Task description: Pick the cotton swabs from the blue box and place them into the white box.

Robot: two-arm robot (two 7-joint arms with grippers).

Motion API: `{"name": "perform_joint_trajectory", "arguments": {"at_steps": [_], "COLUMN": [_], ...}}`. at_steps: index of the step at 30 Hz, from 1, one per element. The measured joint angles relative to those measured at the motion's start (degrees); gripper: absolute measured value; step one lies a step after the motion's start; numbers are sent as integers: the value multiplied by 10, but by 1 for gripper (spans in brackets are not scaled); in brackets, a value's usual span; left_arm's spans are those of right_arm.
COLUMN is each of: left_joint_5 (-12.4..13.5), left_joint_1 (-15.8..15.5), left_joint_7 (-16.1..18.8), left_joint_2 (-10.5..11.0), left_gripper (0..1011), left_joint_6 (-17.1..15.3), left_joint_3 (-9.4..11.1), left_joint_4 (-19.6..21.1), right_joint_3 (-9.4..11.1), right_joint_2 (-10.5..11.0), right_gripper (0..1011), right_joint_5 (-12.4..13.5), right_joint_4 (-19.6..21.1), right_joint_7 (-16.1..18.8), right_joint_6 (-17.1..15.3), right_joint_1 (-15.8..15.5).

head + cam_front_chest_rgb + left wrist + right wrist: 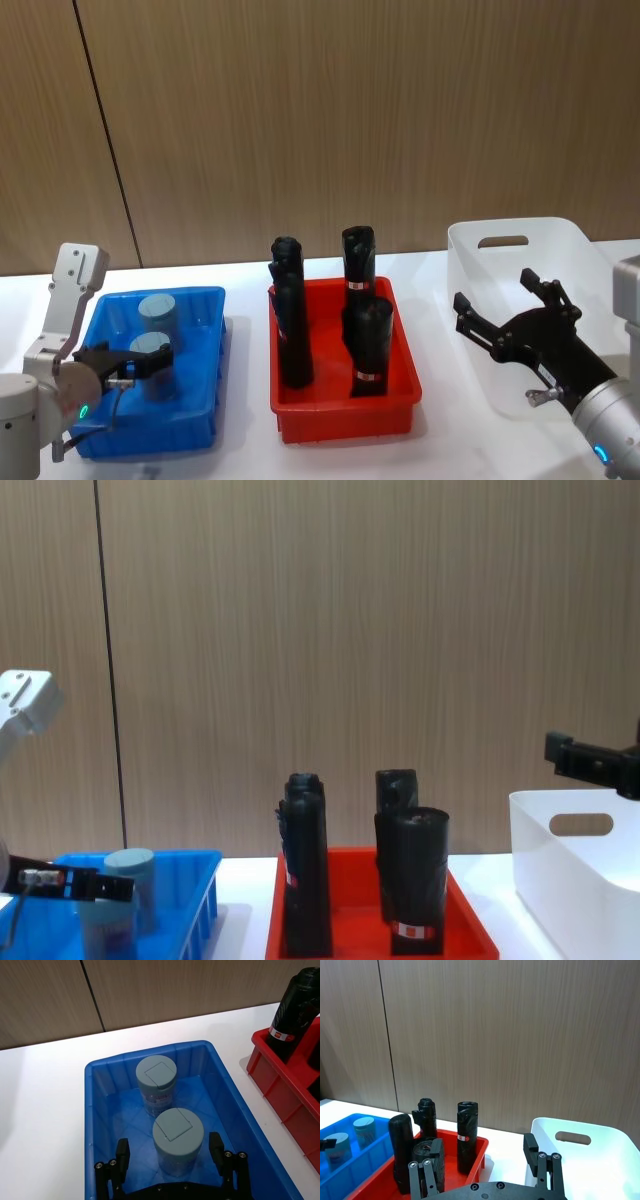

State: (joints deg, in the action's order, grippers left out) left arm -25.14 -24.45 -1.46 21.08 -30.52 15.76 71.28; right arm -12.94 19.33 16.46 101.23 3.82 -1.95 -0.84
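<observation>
Head view: the left gripper (148, 362) sits low inside the blue box (208, 345), at the box's near end on the robot's left side of the table (245, 290). Two cotton swabs (156, 330) stand upright in that box, one behind the other. The near jar (177, 1135) stands between the left gripper's fingers (122, 1154), and the far jar (156, 1076) stands just behind it, close to the box's back wall.

In the left wrist view the jaws are spread, one on each side of the near jar, with a thin gap of blue floor showing between each pad and the jar (so nothing is grasped). Both pale lids face up, each with a square flap outline. From the chest view, one dark finger (75, 883) reaches across at about the height of the near jar's lid (128, 860).

The right gripper (492, 288) hangs over the white box (560, 232) on the robot's right side, with its jaws spread wide and holding nothing. The right wrist view shows its two fingers (530, 1146) well apart. The white box has its oval handle cutout on the far wall.

Between the two boxes stands a red tray (345, 412) holding upright black rolls (290, 330), some with red-and-white stickers low on their sides. The tray stands near the blue box but apart from it, with a strip of white table between them. A wood-panelled wall (350, 110) rises behind the table.
</observation>
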Motion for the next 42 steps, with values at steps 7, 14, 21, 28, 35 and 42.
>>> {"name": "perform_joint_trajectory", "arguments": {"at_steps": [7, 14, 21, 28, 35, 42], "left_joint_5": [12, 23, 35, 44, 47, 46], "left_joint_1": [-16, -30, -45, -56, -62, -63], "left_joint_7": [-19, -37, -59, -76, -85, -87], "left_joint_2": [-6, -12, -18, -23, -26, -27], "left_gripper": [1004, 1004, 1004, 980, 811, 670], "left_joint_6": [6, 15, 34, 56, 73, 84], "left_joint_3": [2, 4, 7, 8, 9, 9], "left_joint_4": [-31, -63, -95, -120, -135, -139], "right_joint_3": [0, 0, 0, 0, 0, 0], "right_joint_2": [0, 0, 0, 0, 0, 0], "right_gripper": [1002, 1001, 1002, 1002, 1002, 1001], "right_joint_5": [0, 0, 0, 0, 0, 0], "right_joint_4": [0, 0, 0, 0, 0, 0], "right_joint_7": [0, 0, 0, 0, 0, 0], "right_joint_6": [0, 0, 0, 0, 0, 0], "right_joint_1": [0, 0, 0, 0, 0, 0]}}
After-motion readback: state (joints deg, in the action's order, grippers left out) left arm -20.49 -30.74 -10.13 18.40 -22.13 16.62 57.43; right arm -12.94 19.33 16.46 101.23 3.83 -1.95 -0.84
